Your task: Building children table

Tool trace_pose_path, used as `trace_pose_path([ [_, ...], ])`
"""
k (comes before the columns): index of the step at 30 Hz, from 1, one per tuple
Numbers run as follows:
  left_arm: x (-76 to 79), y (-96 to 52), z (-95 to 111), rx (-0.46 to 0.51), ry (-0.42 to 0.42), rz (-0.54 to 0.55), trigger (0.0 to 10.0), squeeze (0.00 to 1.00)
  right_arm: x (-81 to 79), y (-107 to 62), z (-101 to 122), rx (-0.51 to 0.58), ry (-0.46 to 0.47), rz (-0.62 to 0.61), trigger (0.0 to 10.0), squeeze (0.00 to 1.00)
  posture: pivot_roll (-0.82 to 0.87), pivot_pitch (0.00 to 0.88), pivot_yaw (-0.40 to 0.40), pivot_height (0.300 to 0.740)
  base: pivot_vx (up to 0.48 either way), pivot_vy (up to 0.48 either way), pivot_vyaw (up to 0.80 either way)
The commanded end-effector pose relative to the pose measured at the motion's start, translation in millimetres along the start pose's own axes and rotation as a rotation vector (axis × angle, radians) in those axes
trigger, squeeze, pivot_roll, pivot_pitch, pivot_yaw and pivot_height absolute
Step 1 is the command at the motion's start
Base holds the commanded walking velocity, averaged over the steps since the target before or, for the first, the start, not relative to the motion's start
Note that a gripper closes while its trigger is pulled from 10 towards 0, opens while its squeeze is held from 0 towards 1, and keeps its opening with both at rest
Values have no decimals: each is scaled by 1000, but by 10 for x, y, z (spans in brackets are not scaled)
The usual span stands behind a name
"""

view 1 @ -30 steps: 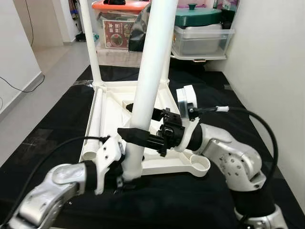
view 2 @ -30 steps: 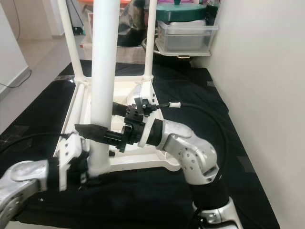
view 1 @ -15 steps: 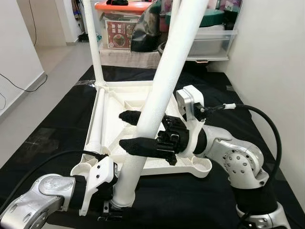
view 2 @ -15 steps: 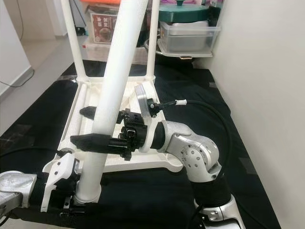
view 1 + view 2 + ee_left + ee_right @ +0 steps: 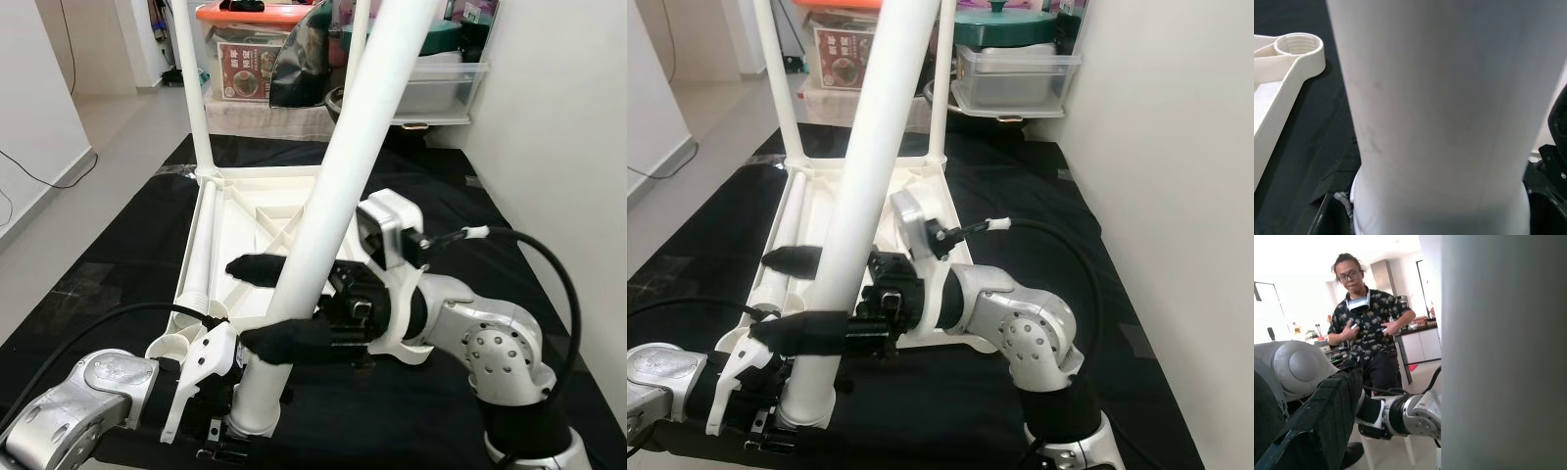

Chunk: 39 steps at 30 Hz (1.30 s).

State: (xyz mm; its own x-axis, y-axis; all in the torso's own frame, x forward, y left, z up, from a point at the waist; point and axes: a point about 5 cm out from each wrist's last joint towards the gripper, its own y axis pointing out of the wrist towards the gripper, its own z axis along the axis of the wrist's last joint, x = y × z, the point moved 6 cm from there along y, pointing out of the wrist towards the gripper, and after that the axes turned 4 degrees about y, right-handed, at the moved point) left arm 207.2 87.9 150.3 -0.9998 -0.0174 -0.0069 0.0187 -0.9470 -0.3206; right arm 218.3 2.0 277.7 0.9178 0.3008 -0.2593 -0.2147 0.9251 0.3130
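Mid-assembly, by the look of it: fitting a loose white table leg (image 5: 338, 186) to the upturned white table (image 5: 253, 217) lying on the black-covered table top (image 5: 118, 245). Two legs already standing in the far corners, at about 11 and 12 o'clock in the head views; a third leg (image 5: 199, 255) lying flat along the 9 o'clock edge of the frame.

Loose leg held at the near side, around 6 o'clock, foot end down just outside the near rim and beside the empty threaded corner socket (image 5: 1299, 46). Long axis steeply tilted, not plumb: lower end near the robot, upper end leaning away toward 1 o'clock and out of the top of the picture.

Left claw (image 5: 230, 416) low at the leg's base, at 7 o'clock; impossible to tell whether its fingers clamp the tube. Right claw (image 5: 265, 305) spread wide around the shaft partway up, one black finger on the far side, one on the near side, straddling rather than visibly pinching.

Next move, as a judgement: bring the leg upright, shift its foot over the open socket, seat it square, then twist. Main risk a cross-threaded or skewed start while the axis leans.

A person (image 5: 1369, 328) visible standing behind, in the right wrist view.
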Motion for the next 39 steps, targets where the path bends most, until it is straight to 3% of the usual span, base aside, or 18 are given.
trace_pose_path([
  [1,-12,-11,-45,-24,-17,-10,10000,0,-99,67,-44,-12,19,53,8941,0,80,0,-46,740,0,0,0],
  [3,-28,10,-69,-30,-20,-16,10000,0,-92,91,-71,-7,29,51,8353,0,71,0,-39,740,0,0,0],
  [4,-38,35,-75,-28,-22,-22,10000,0,-78,112,-89,-1,33,45,6588,0,66,0,-34,740,0,0,0],
  [5,-45,52,-77,-26,-24,-26,10000,0,-70,124,-96,4,35,39,6588,0,66,0,-34,740,0,0,0],
  [6,-44,64,-74,-24,-24,-32,10000,0,-54,131,-97,9,32,28,4039,0,66,0,-34,740,0,0,0],
  [7,-44,64,-74,-24,-24,-32,10000,0,-54,131,-97,9,32,28,4039,0,66,0,-34,740,0,0,0],
  [8,-40,68,-71,-23,-24,-38,10000,0,-38,131,-95,12,26,17,902,0,65,0,-32,740,0,0,0],
  [9,-40,68,-71,-23,-24,-38,10000,0,-38,131,-95,12,26,17,902,0,65,0,-32,740,0,0,0],
  [10,-31,69,-75,-25,-22,-47,10000,0,6,109,-105,8,17,-11,0,0,64,0,-31,740,0,0,0],
  [25,-62,6,-129,-45,7,-25,10000,0,96,9,-97,6,3,-77,0,0,67,0,-34,740,0,0,0],
  [26,-91,-3,-122,-38,14,-5,10000,502,104,0,-89,13,1,-85,0,0,67,0,-34,740,0,0,0],
  [28,-111,-10,-117,-32,19,8,10000,502,110,-5,-85,17,-1,-90,0,0,67,0,-34,740,0,0,0],
  [29,-166,-26,-97,-17,21,41,10000,1000,124,-16,-71,29,-3,-101,0,0,68,0,-32,740,0,0,0],
  [33,-249,-73,-67,3,30,91,10000,1000,144,-36,-48,47,-7,-117,0,0,68,0,-30,740,0,0,0],
  [36,-324,-240,51,49,16,164,10000,1000,212,-124,-8,78,-17,-170,0,0,75,0,-34,740,0,0,0],
  [39,-308,-306,134,78,13,182,10000,1000,264,-191,20,91,-27,-205,0,0,77,0,-36,740,0,0,0],
])
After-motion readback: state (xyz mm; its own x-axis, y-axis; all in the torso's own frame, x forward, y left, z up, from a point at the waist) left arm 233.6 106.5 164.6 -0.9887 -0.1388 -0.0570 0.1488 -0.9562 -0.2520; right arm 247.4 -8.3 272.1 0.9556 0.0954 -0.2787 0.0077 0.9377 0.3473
